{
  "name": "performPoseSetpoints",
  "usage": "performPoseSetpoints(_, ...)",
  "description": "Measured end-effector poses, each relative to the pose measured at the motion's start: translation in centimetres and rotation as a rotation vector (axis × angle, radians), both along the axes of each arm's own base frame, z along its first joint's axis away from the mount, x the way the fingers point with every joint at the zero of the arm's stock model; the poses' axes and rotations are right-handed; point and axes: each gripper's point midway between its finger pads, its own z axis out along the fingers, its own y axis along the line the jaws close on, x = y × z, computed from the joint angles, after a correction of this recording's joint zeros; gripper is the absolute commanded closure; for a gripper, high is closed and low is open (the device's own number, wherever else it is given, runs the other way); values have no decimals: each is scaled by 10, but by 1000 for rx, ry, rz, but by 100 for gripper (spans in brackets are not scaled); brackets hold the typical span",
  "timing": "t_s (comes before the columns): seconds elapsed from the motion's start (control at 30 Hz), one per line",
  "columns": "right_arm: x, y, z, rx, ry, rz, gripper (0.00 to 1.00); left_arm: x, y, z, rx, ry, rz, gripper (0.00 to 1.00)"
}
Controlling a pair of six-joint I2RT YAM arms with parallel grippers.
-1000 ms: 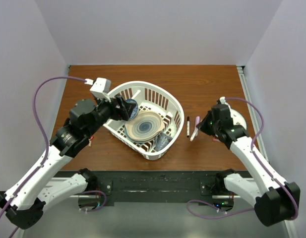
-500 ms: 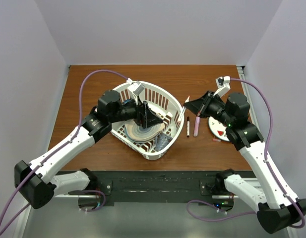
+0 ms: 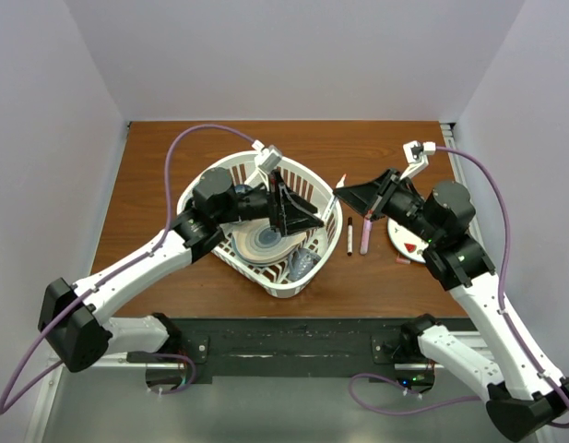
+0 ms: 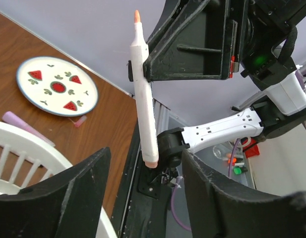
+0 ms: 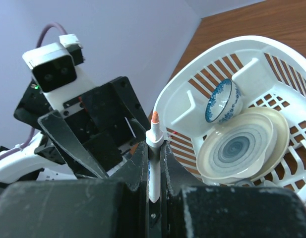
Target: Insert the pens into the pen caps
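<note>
My right gripper [image 3: 342, 195] [image 5: 153, 147] is shut on a white pen with an orange tip [image 5: 153, 135] and holds it in the air, tip up, just right of the basket. The pen shows in the left wrist view [image 4: 144, 99], upright in front of the right gripper. My left gripper [image 3: 308, 224] [image 4: 143, 198] is open and empty, reaching across the basket toward the pen, its jaws apart from it. A slim dark pen [image 3: 349, 236] and a pink pen [image 3: 366, 236] [image 4: 24, 126] lie on the table. A small pink cap [image 4: 79, 121] lies by the plate.
A white basket [image 3: 266, 162] [image 5: 272, 47] holds a blue-patterned bowl [image 5: 223, 101], a ringed plate [image 5: 239, 148] and a cup [image 3: 302, 263]. A watermelon-print plate [image 3: 411, 242] [image 4: 57, 86] sits right of the pens. Walls enclose the table.
My right gripper has lifted the white pen off the table and swung it left. My left gripper has reached right across the basket toward it.
</note>
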Motion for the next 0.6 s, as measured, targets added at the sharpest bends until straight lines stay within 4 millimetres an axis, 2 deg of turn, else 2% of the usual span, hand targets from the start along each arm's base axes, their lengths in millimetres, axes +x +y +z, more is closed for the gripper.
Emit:
performPoseSetpoints(0.1,-3,1,6,19,-9,5,100,-7,-12,-5,5,21,-35,50)
performPoseSetpoints(0.13,-4,2,7,24,-13,8,100,-9,-15,-6,6,24,-43,57)
performPoseSetpoints(0.2,-6,2,8,33,-16,9,100,-13,-21,-11,10,39,-60,65)
performPoseSetpoints(0.23,-7,2,9,36,-16,10,100,-14,-23,-12,11,48,-66,73)
performPoseSetpoints(0.3,-8,2,8,42,-16,9,100,-16,-24,-11,4,55,-73,81)
performPoseSetpoints(0.33,-8,2,8,45,-17,9,100,-17,-25,-9,-4,54,-75,91)
performPoseSetpoints(0.37,-8,2,9,49,-18,8,100,-17,-25,-7,-10,51,-76,98)
performPoseSetpoints(0.47,-10,1,13,56,-34,7,100,-17,-25,-4,-20,66,-75,100)
performPoseSetpoints(0.53,-11,1,15,61,-44,9,86,-17,-25,-1,-32,68,-76,100)
performPoseSetpoints(0.57,-11,0,16,62,-47,10,71,-17,-25,0,-36,71,-77,100)
performPoseSetpoints(0.6,-12,0,17,68,-52,10,66,-17,-25,2,-43,68,-78,100)
